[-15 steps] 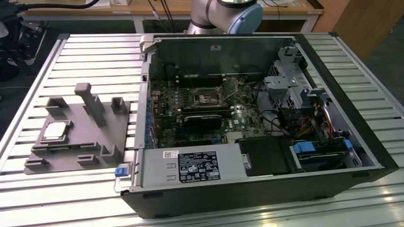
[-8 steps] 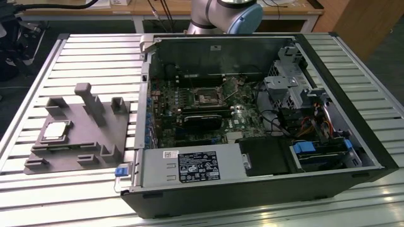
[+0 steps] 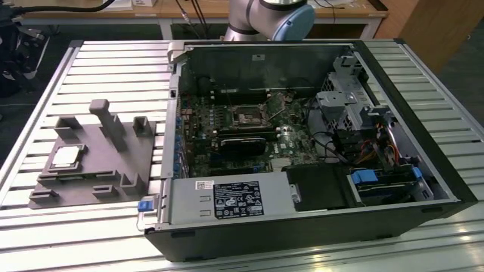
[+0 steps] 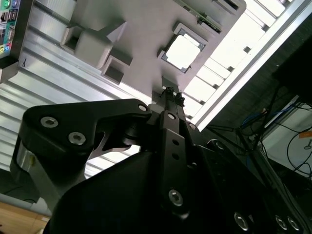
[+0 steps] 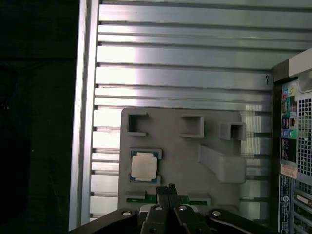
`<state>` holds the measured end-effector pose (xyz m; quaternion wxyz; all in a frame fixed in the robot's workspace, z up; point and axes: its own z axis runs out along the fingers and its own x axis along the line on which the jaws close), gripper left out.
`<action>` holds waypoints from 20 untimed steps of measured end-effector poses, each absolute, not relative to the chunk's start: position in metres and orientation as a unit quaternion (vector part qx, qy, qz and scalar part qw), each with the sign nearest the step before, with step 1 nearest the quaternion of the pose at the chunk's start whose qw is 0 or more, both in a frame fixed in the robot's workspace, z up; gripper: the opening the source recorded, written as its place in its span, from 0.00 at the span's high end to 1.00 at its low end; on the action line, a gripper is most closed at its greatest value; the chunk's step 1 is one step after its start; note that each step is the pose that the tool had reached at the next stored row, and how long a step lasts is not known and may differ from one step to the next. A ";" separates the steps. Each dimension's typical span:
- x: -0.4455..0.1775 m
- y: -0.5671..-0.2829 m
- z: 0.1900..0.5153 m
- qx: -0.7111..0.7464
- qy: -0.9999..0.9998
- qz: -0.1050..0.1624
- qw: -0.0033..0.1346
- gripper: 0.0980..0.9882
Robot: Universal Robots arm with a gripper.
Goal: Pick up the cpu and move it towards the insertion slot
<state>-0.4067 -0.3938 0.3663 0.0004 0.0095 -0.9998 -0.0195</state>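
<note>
The cpu (image 3: pixel 67 156) is a small silvery square chip lying flat in a recess of the grey fixture plate (image 3: pixel 90 181), at the exterior view's left. Both wrist views look down on the cpu (image 4: pixel 181 51) (image 5: pixel 144 165). My gripper (image 5: pixel 166 188) (image 4: pixel 170 91) hangs high above the plate, just beside the chip, with its fingers shut together and nothing between them. The insertion slot (image 3: pixel 247 118) is a dark square socket with a metal frame on the green board inside the open computer case.
The open black computer case (image 3: pixel 423 141) fills the exterior view's right, with a black fan card (image 3: pixel 242 144), cables and drive cages inside. Grey posts (image 3: pixel 110 122) stand up from the fixture plate. Everything rests on a slatted aluminium table (image 3: pixel 113 68).
</note>
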 end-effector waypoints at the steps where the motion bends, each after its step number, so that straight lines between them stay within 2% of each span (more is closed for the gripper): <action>1: -0.408 -0.394 0.366 0.010 -1.000 -0.020 0.000 0.99; 16: -0.415 -0.396 0.359 0.010 -1.000 -0.020 0.000 0.99; 18: -0.415 -0.396 0.358 0.010 -1.000 -0.020 0.000 0.98; 19: -0.416 -0.397 0.357 0.009 -1.000 -0.020 0.000 0.92; 20: -0.416 -0.397 0.357 0.010 -1.000 -0.019 0.000 0.92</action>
